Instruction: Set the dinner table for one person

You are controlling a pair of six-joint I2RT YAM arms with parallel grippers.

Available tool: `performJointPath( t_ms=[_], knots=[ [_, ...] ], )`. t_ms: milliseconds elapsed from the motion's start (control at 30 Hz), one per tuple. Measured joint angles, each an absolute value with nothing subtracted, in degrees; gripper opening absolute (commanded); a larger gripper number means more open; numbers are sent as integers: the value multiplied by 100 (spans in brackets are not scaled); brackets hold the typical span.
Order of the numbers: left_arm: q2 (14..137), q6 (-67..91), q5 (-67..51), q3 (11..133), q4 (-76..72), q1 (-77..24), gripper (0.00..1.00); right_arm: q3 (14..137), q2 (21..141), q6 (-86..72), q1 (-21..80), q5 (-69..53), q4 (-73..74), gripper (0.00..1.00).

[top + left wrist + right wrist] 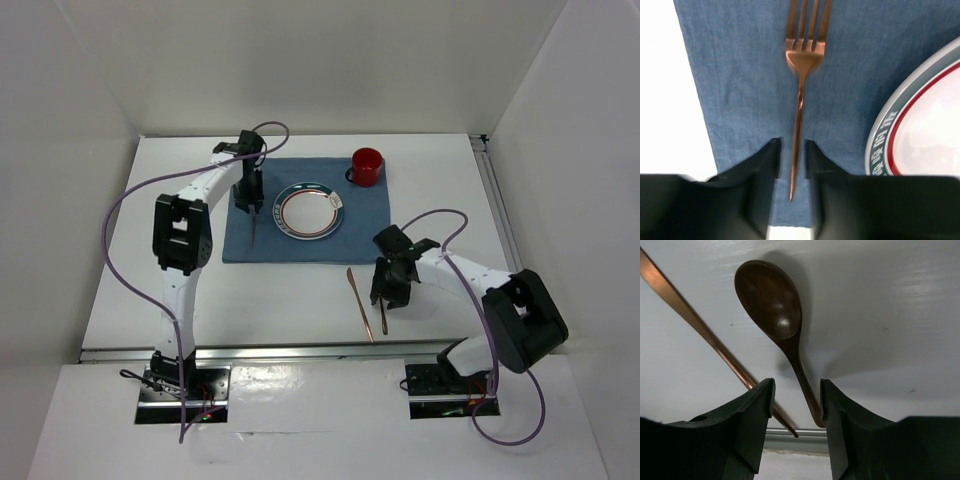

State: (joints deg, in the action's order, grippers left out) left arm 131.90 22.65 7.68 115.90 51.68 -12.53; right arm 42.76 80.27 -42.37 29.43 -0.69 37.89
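The white dinner table [140, 280] carries a blue placemat [240, 240] with a green- and red-rimmed plate [310, 210] and a red cup [367, 166]. A copper fork [801, 60] lies on the mat left of the plate [920, 125]. My left gripper [792, 142] is open, its jaws on either side of the fork handle with a gap each side; it also shows in the top view [249, 205]. My right gripper [796, 382] is open over a dark spoon [771, 300], whose handle lies close to the right finger [832, 405]. It lies on the bare table [384, 320].
A thin copper utensil [360, 303] lies slanted on the table left of the spoon, and shows in the right wrist view [695, 322]. A metal rail [300, 350] runs along the near table edge. White walls stand on three sides.
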Motion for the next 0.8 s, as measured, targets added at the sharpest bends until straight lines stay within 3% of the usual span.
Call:
performJointPath(
  t_ms=[33,100,167,333,500,567,800],
  knots=[
    [13168,2268,770,11566,5192,-1253,51,4244,8101,-4250,2982,-36,3745,52],
    [13056,2252,779,11483,5247,-1253,71,4187,8213,-4259,3074,-1,3662,44],
    [12853,2272,792,11402,5336,-1253,78,4189,8287,-4298,3122,32,3647,33],
    [12046,2272,816,11395,5457,-1253,80,4217,8346,-4392,3177,137,3621,2],
    [10943,2272,762,11360,5461,-1253,80,4407,8357,-4440,3352,486,3833,0],
    [10543,2279,716,11242,5461,-1253,75,4633,8340,-4357,3422,633,4042,0],
    [9810,2338,548,10582,5450,-1253,69,5988,8534,-3673,3385,810,4298,0]
  ],
)
